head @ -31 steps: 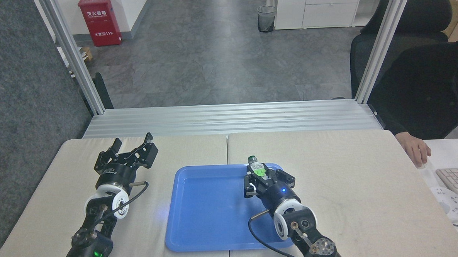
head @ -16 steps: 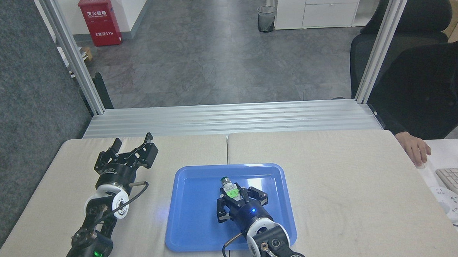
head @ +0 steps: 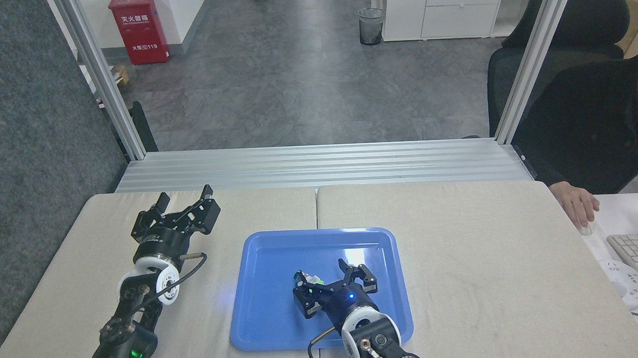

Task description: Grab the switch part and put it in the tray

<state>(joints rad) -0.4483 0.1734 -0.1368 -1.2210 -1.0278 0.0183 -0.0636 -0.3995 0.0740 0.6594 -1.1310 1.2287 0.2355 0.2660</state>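
Far to the left, the left gripper (head: 184,195) rests over the beige table (head: 461,237) with its fingers spread and nothing between them, well apart from the tray (head: 271,310) and taking no part in this step. Moving right, the switch part (head: 307,279) lies inside the tray, just beside the left finger of the right gripper (head: 331,280), on that finger's inner side, towards the other finger. That claw hangs low over the tray's middle with its fingers splayed wide and the switch part showing between them. Whether the left finger touches the piece cannot be told. Release looks done, so the sensible move now is a straight lift upward, with no sideways sweep, lest the finger drag or flick the small piece toward the rim. At the right edge a person's hand (head: 581,210) rests by a keyboard (head: 637,251), clear of the work.
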